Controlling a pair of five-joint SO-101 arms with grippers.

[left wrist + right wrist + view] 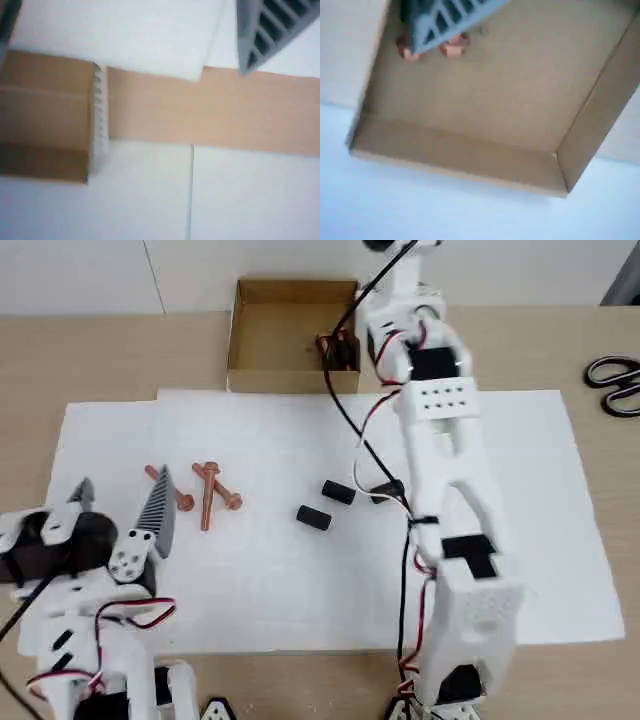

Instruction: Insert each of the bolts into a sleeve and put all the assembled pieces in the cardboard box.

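The cardboard box (pixel 290 300) stands at the table's far edge. My right gripper (pixel 338 350) is over the box's near right corner. In the right wrist view two copper bolt heads (pixel 454 47) lie on the box floor (pixel 495 100), partly covered by the gripper. Three copper bolts (pixel 208 495) lie on the white sheet (pixel 250 570) at the left. Two black sleeves (pixel 314 517) lie mid-sheet, and a third dark piece (pixel 385 490) sits behind the cable. My left gripper (pixel 120 505) stands open just left of the bolts, holding nothing; one finger (pixel 270 30) shows in the left wrist view.
Scissors (pixel 615 385) lie at the far right on the bare table. The right arm (pixel 455 490) stretches along the sheet's right half, its cable trailing past the sleeves. The left wrist view looks toward the box (pixel 45 120) and the sheet's edge.
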